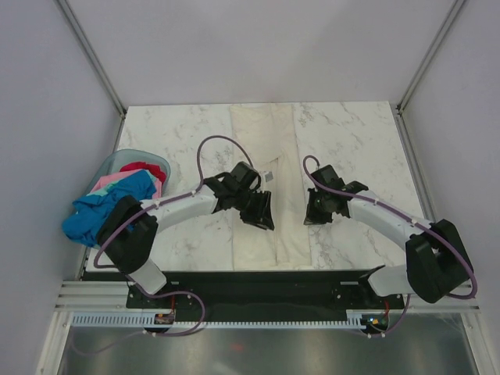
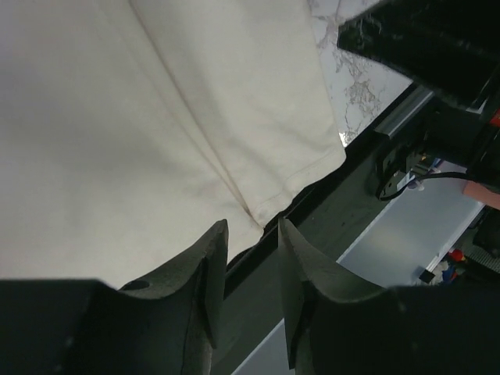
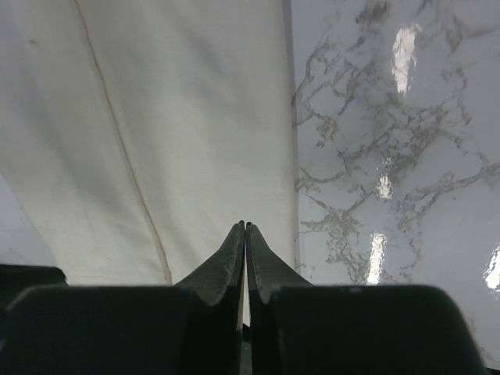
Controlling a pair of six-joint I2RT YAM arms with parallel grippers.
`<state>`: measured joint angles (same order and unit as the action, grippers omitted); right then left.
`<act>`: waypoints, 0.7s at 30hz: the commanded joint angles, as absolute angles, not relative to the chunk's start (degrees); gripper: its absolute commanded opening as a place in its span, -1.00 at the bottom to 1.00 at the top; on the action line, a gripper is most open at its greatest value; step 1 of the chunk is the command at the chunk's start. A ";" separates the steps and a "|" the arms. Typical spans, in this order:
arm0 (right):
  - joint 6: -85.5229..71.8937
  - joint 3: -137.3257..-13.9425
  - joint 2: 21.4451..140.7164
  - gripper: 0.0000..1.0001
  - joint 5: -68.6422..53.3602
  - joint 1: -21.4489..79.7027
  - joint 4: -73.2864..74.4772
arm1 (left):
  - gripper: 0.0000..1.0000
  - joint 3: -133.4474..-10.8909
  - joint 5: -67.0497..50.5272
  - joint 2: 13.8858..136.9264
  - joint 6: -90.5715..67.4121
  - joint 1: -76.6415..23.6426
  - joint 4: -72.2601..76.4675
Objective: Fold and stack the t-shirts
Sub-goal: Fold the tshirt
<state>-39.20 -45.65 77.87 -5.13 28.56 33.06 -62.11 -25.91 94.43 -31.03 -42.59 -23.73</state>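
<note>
On the marble table [image 1: 351,148] the cream-white t-shirt [image 1: 262,133] lies centred as 1 long strip. My left gripper [image 2: 251,228] hangs spread and empty above its near hem. My right gripper [image 3: 245,226] is pressed together over its right edge. I'd pinch both near corners evenly, then fold away from me.

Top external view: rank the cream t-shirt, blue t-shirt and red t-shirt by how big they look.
1. cream t-shirt
2. blue t-shirt
3. red t-shirt, mostly buried in the basket, so only a scrap shows
</note>
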 commanded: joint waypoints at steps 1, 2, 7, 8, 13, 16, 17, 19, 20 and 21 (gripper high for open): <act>-35.78 -53.07 79.27 -0.82 -0.80 28.30 32.70 | -0.22 -53.65 -21.63 86.85 -39.88 -46.48 -13.55; -35.51 -54.48 80.76 -0.81 -0.97 27.95 32.43 | -0.22 -51.61 -19.10 84.40 -42.95 -47.36 -10.58; -32.88 -65.11 88.31 -0.66 -0.70 27.25 30.15 | -0.23 -45.88 -17.06 83.84 -47.98 -52.38 -5.45; -31.91 -66.87 91.20 -0.64 -0.36 27.25 29.89 | -0.24 -45.97 -16.62 84.11 -48.34 -53.08 -5.45; -30.85 -77.24 100.17 -0.56 3.95 27.33 28.66 | -0.24 -46.14 -12.66 85.87 -50.62 -56.86 -4.40; -30.76 -80.50 104.74 -0.46 4.04 27.33 26.37 | -0.24 -46.23 -11.34 87.53 -51.15 -58.71 -3.17; -30.76 -81.46 105.90 -0.44 4.04 27.33 26.28 | -0.24 -46.32 -11.25 88.06 -51.24 -59.06 -3.08; -30.59 -83.84 109.05 -0.40 4.48 27.42 26.19 | -0.27 -46.41 -11.16 90.16 -51.33 -59.94 -3.08; -30.32 -84.46 109.86 -0.40 4.83 27.51 26.02 | -0.28 -46.32 -10.99 91.05 -51.68 -60.03 -3.16; -30.32 -85.33 110.73 -0.39 4.92 27.51 25.32 | -0.29 -46.23 -11.16 91.58 -52.03 -60.20 -3.08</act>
<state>-31.40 -81.78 108.38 2.92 27.49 27.35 -45.89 -13.45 89.47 -49.28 -59.44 -5.30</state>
